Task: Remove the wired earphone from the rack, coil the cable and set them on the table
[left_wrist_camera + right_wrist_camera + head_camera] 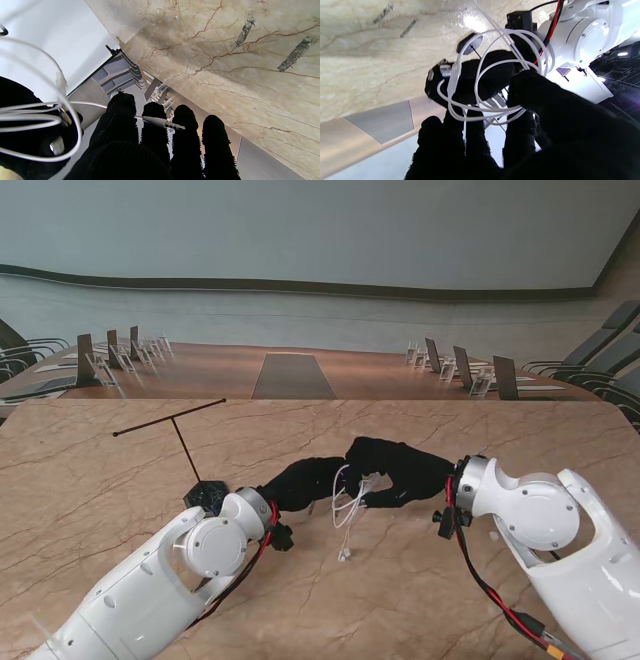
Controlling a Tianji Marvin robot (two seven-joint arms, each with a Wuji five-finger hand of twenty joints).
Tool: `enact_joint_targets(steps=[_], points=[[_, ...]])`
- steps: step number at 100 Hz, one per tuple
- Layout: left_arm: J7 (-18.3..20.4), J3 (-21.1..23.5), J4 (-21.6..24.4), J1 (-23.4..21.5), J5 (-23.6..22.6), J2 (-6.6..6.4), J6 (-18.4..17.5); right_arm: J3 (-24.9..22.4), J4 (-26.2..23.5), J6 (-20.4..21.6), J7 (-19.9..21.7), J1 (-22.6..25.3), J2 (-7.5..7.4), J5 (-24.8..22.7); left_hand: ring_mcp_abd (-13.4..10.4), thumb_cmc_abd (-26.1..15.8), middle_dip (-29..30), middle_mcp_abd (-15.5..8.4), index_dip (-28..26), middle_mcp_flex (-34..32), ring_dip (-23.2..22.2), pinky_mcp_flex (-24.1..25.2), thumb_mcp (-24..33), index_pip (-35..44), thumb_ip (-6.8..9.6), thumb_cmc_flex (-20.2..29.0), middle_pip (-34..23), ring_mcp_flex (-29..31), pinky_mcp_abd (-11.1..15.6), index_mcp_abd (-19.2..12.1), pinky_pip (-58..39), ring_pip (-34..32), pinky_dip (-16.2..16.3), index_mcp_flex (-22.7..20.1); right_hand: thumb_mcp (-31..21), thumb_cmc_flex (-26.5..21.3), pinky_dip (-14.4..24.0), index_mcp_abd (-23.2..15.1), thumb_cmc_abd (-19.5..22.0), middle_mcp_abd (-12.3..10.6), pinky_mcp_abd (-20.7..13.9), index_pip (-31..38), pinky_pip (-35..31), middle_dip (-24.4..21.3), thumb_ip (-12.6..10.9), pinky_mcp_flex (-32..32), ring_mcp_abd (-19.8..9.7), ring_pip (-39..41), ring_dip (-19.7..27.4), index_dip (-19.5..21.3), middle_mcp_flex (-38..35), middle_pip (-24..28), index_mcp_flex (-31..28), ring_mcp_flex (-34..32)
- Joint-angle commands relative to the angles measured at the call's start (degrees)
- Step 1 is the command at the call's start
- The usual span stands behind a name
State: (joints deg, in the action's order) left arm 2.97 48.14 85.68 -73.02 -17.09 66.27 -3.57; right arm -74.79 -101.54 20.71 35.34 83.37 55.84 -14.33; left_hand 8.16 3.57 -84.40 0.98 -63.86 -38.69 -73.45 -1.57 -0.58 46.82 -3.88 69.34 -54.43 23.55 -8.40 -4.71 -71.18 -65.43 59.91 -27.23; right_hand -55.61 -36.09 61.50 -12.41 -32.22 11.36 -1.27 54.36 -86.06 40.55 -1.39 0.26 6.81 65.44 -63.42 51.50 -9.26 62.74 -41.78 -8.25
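Stand view: both black-gloved hands meet mid-surface (120, 510), left hand (305, 483) and right hand (400, 470) close together with the white earphone cable (348, 510) bunched between them and a tail hanging to the surface nearer to me. The rack (185, 442) stands bare, off to the left, so the earphone is off it and coiling is the step in hand. Left wrist view: four left fingers (186, 120) extended, the jack plug (163, 123) lying across them, loops running to the thumb side; grip looks loose, more draped than pinched. Right wrist view: right hand (520, 120) has thumb and fingers closed through several loops (495, 75), left hand's fingertips holding the far side of the coil. To do it well, judgement only: keep loops even, gather the dangling tail and plug into the bundle before lowering, don't let the left release early or the coil springs apart.
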Motion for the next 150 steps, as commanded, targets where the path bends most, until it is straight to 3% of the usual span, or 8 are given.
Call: enact_joint_targets(steps=[1,16,35,55,76,106,124,150], points=[[0.68,-0.08,0.75,-0.48,0.23,-0.06,0.01,0.05,0.06,0.42,-0.97,0.09,0.61,-0.38,-0.57,0.20,-0.40,-2.09,-2.02,-1.17,-0.92,-0.24,-0.59,2.73,0.29,2.90,-1.90,1.21,-0.05,0.25,-2.82,-1.95,1.06,0.30,-5.12,-2.94,0.67,-11.81,3.73,-3.06,-8.94,5.94,0.29,-8.32,-0.17,-1.86,-1.09,-1.64,3.23,1.02,0.78,-5.55,-8.02,2.90],[1.37,-0.24,1.24,-0.75,0.62,-0.19,0.47,0.31,0.27,0.01,-0.97,-0.58,0.69,-0.23,-0.45,-0.08,0.12,-2.00,-2.02,-1.61,-0.58,-0.62,-0.63,3.05,0.25,3.03,-1.64,1.80,-0.33,0.37,-2.94,-1.85,0.84,0.80,-2.41,-3.88,-9.13,-12.21,5.44,-8.43,-8.81,5.80,3.69,-23.65,0.14,-1.93,-7.16,-8.93,29.82,0.95,-0.63,-27.69,-6.61,3.49],[1.19,0.05,1.40,-1.21,0.63,-0.20,0.52,0.27,0.05,-0.52,-0.49,-0.94,0.59,-0.88,-0.21,-0.06,0.39,-1.85,-1.98,-1.93,-0.33,-0.87,-0.70,3.40,0.26,3.19,-1.64,2.17,-0.60,0.44,-3.12,-1.99,0.71,0.98,3.49,-5.15,-12.51,-15.46,8.61,-8.65,-6.89,5.31,12.75,-28.74,2.04,-2.36,-8.20,-24.53,39.16,1.85,-1.07,-41.74,-4.40,1.70],[1.12,0.82,1.83,-1.75,0.30,-0.38,-0.03,-1.08,-1.62,-0.35,-0.08,-0.28,0.28,-5.21,-0.13,-0.24,0.70,-1.79,-1.93,-2.10,-0.19,-0.95,-0.71,3.49,0.28,3.21,-1.52,2.24,-0.67,0.23,-3.14,-2.09,0.62,1.15,13.74,-8.20,-7.75,-21.30,14.02,-5.69,-8.43,5.83,8.81,-20.12,6.11,-2.07,-5.65,-5.77,29.12,2.39,-0.55,-29.75,1.23,4.05],[1.32,1.21,2.13,-2.19,0.05,-0.54,-0.28,-1.71,-2.46,0.28,-1.11,-0.03,0.33,-8.85,-0.10,-0.29,0.94,-1.73,-2.00,-2.24,-0.07,-1.12,-0.77,3.61,0.30,3.19,-1.44,2.28,-0.78,0.04,-3.15,-2.12,0.48,1.22,16.83,-8.88,-3.59,-23.27,15.57,-2.97,-10.68,6.25,0.60,-2.76,7.16,-1.79,-3.27,0.52,-4.72,1.61,1.38,4.40,2.73,3.99],[1.17,1.61,2.43,-2.70,-0.16,-0.59,-0.27,-1.99,-3.12,-0.28,-0.64,-0.04,0.22,-10.87,0.13,-0.52,1.45,-1.61,-2.28,-2.60,0.26,-1.25,-0.78,3.78,0.31,3.22,-1.16,2.67,-0.88,-0.04,-3.18,-1.95,0.33,1.53,17.21,-9.08,7.25,-22.73,15.80,0.88,-8.80,6.21,-1.86,28.18,7.03,1.48,-0.97,2.90,-15.26,1.49,1.90,10.71,3.06,-4.73],[0.73,1.88,2.49,-2.82,-0.15,-0.51,-0.44,-1.78,-3.51,-2.71,2.41,-0.12,-0.22,-9.78,0.28,-0.69,1.68,-1.65,-2.41,-2.66,0.39,-1.30,-0.81,3.85,0.29,3.25,-1.03,2.65,-0.96,-0.01,-3.19,-1.87,0.25,1.81,16.62,-9.70,9.27,-20.63,17.20,4.11,-6.04,8.62,-2.97,29.19,6.08,3.30,1.61,4.31,-15.68,2.79,-10.28,10.67,5.87,-9.92],[0.45,1.91,2.43,-2.62,-0.11,-0.41,-0.54,-0.46,-2.13,-3.15,1.82,-0.52,0.03,-6.39,0.39,-0.65,2.18,-1.34,-0.75,-2.64,0.83,-1.42,-0.90,3.12,0.26,3.42,-0.50,2.78,-1.01,1.00,-3.11,-1.47,-0.01,2.12,9.21,-11.13,12.49,-11.70,15.83,7.66,-1.32,16.50,-4.53,11.90,5.31,7.38,7.83,6.37,-9.02,-1.75,-26.94,11.72,8.48,-17.10]])
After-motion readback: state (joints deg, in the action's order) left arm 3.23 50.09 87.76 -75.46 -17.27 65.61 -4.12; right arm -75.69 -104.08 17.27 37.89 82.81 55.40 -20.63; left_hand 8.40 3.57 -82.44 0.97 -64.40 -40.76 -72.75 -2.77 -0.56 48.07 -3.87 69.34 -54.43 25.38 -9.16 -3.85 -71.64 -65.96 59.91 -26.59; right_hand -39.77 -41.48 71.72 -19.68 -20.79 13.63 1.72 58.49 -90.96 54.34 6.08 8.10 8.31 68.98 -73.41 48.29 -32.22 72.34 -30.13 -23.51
